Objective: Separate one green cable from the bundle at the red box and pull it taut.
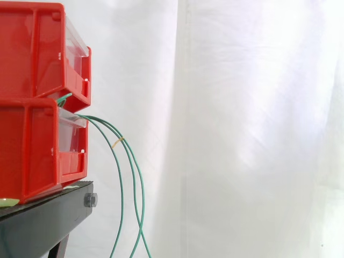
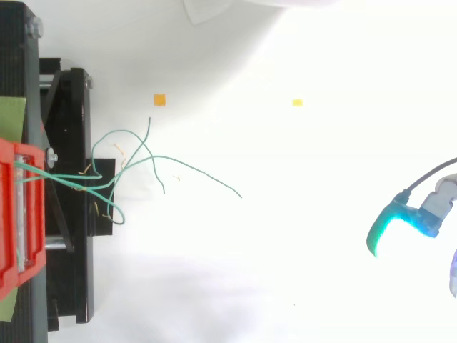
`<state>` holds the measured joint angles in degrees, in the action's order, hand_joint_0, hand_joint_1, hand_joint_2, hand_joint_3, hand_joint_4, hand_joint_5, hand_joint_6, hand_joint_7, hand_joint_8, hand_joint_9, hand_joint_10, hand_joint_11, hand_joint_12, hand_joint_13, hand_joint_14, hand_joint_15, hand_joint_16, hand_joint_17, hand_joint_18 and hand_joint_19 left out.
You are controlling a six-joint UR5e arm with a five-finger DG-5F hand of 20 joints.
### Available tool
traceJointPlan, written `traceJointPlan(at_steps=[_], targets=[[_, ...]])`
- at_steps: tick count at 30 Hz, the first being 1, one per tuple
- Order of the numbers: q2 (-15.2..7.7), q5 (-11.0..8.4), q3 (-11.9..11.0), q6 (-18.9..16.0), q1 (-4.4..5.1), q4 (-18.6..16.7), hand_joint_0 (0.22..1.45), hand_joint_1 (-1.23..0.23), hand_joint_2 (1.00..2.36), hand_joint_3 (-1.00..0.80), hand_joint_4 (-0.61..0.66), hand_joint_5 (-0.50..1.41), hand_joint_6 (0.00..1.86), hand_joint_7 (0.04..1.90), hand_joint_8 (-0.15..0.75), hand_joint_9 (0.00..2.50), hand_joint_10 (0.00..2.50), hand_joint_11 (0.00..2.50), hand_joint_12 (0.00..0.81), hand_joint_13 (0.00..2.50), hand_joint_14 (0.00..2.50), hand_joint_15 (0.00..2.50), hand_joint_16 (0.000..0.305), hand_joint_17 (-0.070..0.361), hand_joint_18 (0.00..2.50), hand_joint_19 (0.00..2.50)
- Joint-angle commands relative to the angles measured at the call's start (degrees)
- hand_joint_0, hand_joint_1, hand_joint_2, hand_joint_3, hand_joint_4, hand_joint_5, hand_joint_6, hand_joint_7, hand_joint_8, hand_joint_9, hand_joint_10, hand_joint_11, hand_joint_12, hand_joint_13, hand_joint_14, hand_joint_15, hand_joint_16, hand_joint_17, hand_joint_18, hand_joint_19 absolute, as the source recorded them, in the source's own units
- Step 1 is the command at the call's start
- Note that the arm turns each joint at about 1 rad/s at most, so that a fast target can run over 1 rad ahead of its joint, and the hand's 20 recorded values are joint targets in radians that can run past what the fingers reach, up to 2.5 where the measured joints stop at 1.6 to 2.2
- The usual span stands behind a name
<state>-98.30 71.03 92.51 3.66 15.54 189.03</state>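
Where a white curtain hangs as the backdrop, two red bins sit stacked at the left on a black stand. Several green cables come out of the gap between the bins and droop in long slack loops past the stand's edge. From above, their loose ends fan out across the white floor, so one strand could be picked off alone. The hand enters at the right edge, well apart from every cable. Its fingers, one tip glowing cyan, are spread and empty, apparently ready to reach. A small yellow tie binds two strands near the bins. An orange marker and a yellow marker lie on the floor.
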Motion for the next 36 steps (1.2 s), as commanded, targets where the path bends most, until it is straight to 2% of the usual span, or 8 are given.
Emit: traceJointPlan(at_steps=[1,14,22,26,28,32,34,36], targets=[[0.0,-0.01,0.0,-0.1,0.02,0.0,0.4,-0.54,1.0,-0.5,0.25,-0.18,0.5,0.74,0.314,1.04,0.02,0.55,0.417,1.04,0.02,0.52,0.095,0.214,1.35,0.48],[0.0,-0.01,0.0,0.5,0.28,0.6,0.37,-0.46,1.0,-0.5,0.28,-0.18,0.5,0.73,0.351,1.11,0.02,0.54,0.465,1.13,0.02,0.52,0.101,0.228,1.52,0.48],[-0.1,-0.62,0.0,4.7,-0.25,-0.5,0.37,-0.47,1.0,-0.5,0.3,-0.18,0.5,0.71,0.345,1.09,0.02,0.57,0.465,1.12,0.02,0.54,0.101,0.227,1.5,0.49],[-0.1,-5.37,0.0,9.5,-0.6,-3.8,0.37,-0.47,1.0,-0.5,0.3,-0.18,0.5,0.71,0.348,1.12,0.02,0.63,0.458,1.16,0.02,0.61,0.1,0.225,1.49,0.5],[-0.2,-7.83,0.0,14.4,-0.86,-8.0,0.37,-0.48,1.0,-0.5,0.3,-0.18,0.5,0.71,0.344,1.14,0.02,0.67,0.46,1.18,0.02,0.66,0.1,0.224,1.49,0.51],[-0.2,-8.62,0.0,20.0,-1.21,-10.7,0.37,-0.48,1.0,-0.5,0.3,-0.18,0.5,0.71,0.343,1.15,0.02,0.72,0.459,1.26,0.02,0.82,0.099,0.223,1.48,0.53],[-0.3,-8.71,0.0,20.8,-1.39,-11.2,0.37,-0.48,1.0,-0.5,0.3,-0.18,0.5,0.71,0.345,1.18,0.02,0.78,0.462,1.31,0.02,0.91,0.098,0.221,1.5,0.54],[-1.7,-8.62,0.0,22.7,-2.09,-14.6,0.38,-0.48,1.0,-0.5,0.31,-0.18,0.5,0.71,0.354,1.31,0.02,1.03,0.454,1.51,0.01,1.38,0.096,0.215,1.6,0.62]])
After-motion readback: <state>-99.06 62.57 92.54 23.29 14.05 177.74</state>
